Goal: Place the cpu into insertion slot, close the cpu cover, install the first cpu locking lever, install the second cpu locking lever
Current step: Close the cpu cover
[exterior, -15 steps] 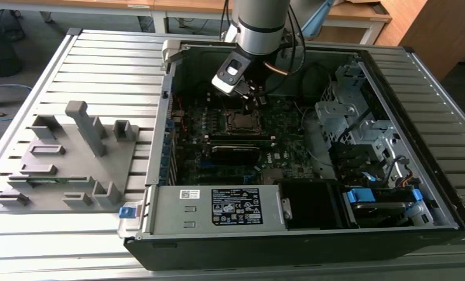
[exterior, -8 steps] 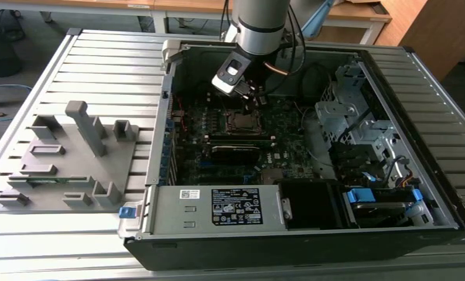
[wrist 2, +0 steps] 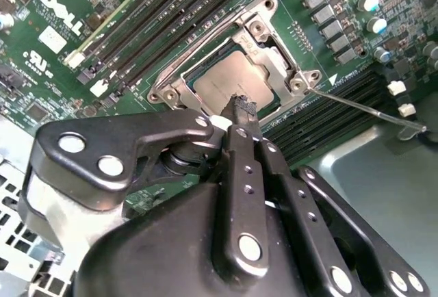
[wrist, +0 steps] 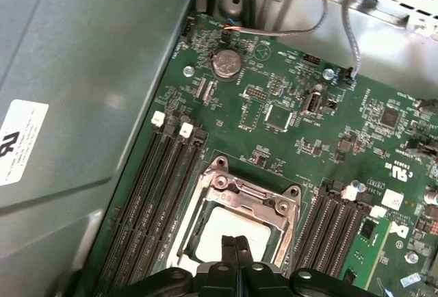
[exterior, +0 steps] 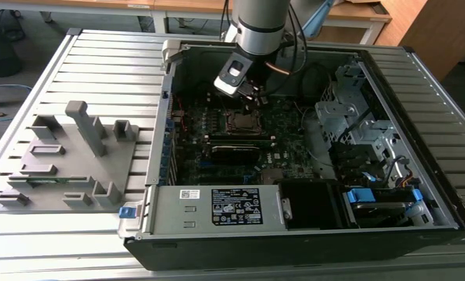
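Inside an open black desktop computer case (exterior: 295, 252) lying on a slatted grey metal table (exterior: 99, 64), the robot arm's black gripper (exterior: 252, 96) hangs just above the insertion slot (exterior: 242, 122), a small square dark socket with a silver rim on the green motherboard (wrist: 287, 85). In both wrist views its two fingers (wrist: 228, 252) are pressed together, gripping nothing, poised over the cpu (wrist 2: 219, 81), a flat square chip with a dull grey metal top seated in the slot. The cpu cover (wrist 2: 274, 54), a thin silver metal frame, lies flat around the chip. A thin silver wire locking lever (wrist 2: 369, 102) juts from the socket's corner across the long black memory slots (wrist: 161, 194).
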Controlling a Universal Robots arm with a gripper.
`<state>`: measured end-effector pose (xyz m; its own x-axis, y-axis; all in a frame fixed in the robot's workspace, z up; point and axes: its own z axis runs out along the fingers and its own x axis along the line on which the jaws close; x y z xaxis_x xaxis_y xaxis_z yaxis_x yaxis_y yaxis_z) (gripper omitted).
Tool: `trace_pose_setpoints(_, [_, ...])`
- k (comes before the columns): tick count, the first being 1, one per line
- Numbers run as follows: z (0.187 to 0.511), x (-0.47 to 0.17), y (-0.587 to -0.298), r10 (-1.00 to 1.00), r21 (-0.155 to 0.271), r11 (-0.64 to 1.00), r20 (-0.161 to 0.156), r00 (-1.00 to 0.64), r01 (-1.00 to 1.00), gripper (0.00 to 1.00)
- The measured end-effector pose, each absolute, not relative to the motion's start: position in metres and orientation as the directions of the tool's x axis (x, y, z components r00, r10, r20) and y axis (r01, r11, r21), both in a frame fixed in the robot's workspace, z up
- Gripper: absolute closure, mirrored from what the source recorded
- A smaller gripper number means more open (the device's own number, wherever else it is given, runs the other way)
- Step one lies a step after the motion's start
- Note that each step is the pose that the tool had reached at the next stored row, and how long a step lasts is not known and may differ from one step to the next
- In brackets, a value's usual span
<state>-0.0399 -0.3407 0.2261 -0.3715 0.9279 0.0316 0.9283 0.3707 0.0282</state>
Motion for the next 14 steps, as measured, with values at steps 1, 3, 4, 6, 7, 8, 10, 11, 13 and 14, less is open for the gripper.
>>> trace_pose_setpoints(1, [0.2261,-0.0399,-0.3407,0.924,0.028,0.381,0.032,-0.382,0.924,0.89])
trace_pose_setpoints(3, [0.2261,-0.0399,-0.3407,0.915,0.028,0.402,0.032,-0.403,0.915,0.89])
trace_pose_setpoints(4, [0.2261,-0.0399,-0.3407,0.911,0.028,0.410,0.032,-0.410,0.912,0.89])
trace_pose_setpoints(6, [0.2261,-0.0399,-0.3407,0.904,0.028,0.425,0.032,-0.426,0.905,0.89])
trace_pose_setpoints(7, [0.2261,-0.0399,-0.3407,0.900,0.028,0.434,0.032,-0.434,0.901,0.89])
trace_pose_setpoints(8, [0.2261,-0.0399,-0.3407,0.896,0.028,0.442,0.032,-0.443,0.896,0.89])
trace_pose_setpoints(10, [0.2261,-0.0399,-0.3407,0.887,0.028,0.460,0.032,-0.460,0.888,0.89])
trace_pose_setpoints(11, [0.2261,-0.0399,-0.3407,0.882,0.028,0.469,0.032,-0.470,0.883,0.89])
trace_pose_setpoints(13, [0.2261,-0.0399,-0.3407,0.873,0.028,0.486,0.032,-0.487,0.873,0.89])
trace_pose_setpoints(14, [0.2261,-0.0399,-0.3407,0.868,0.028,0.495,0.032,-0.495,0.869,0.89])
